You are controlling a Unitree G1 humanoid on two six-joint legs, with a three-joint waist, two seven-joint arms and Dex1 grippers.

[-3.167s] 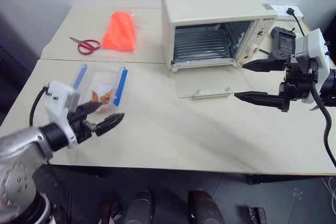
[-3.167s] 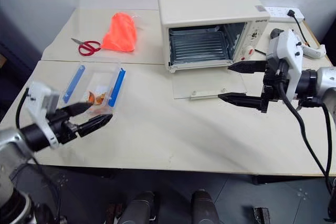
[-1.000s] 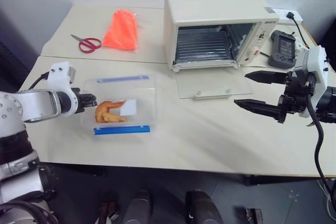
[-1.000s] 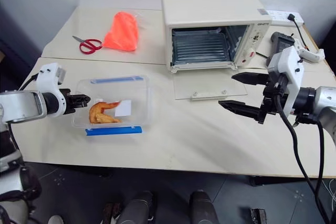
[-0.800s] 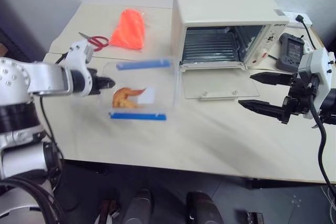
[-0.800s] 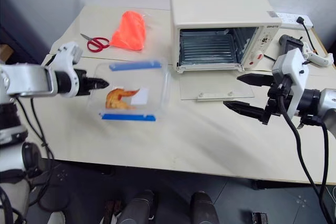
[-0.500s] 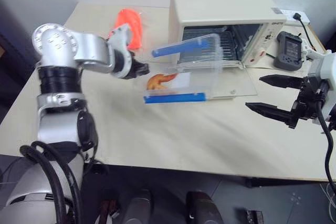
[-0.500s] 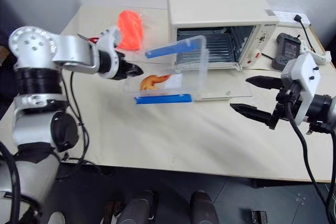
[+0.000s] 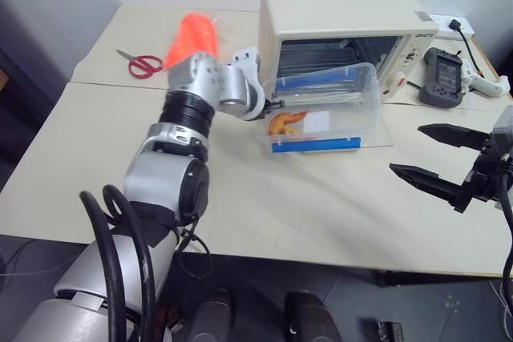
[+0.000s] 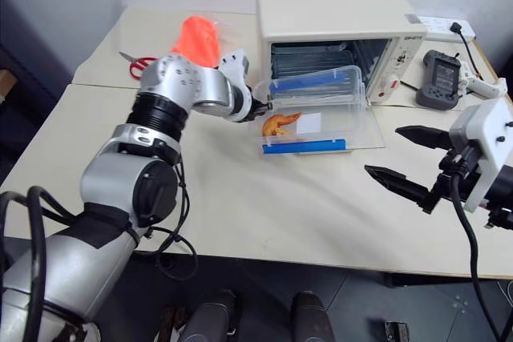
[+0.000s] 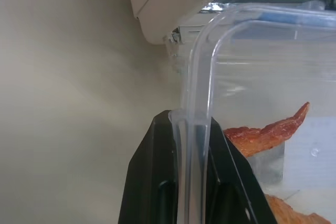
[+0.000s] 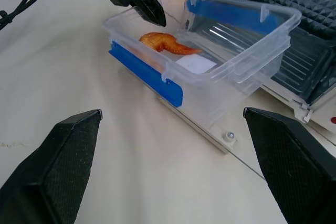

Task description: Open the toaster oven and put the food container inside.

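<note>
Clear plastic forms the food container, which is held off the table directly in front of the open toaster oven, above the lowered glass door. Blue clip strips run along its two long sides, and an orange-brown piece of food lies inside beside a white label. The container is gripped at one short end by the left gripper; its two black fingers are closed onto the rim of the transparent wall, one on each side. Half a second earlier the container was held tilted and farther to the left of the oven opening; it is now nearly level and has been carried to the mouth of the oven. One second earlier it was low over the table, well to the left of the oven.

The wire rack is seen inside the oven, behind the container.

The right gripper is held apart from the container, to the right of the glass door, with its jaws spread wide and nothing between them. It has been drawn slightly back toward the table edge.

Red-handled scissors and an orange bag lie on the far table, left of the oven. A dark handheld device lies to the right of the oven.
</note>
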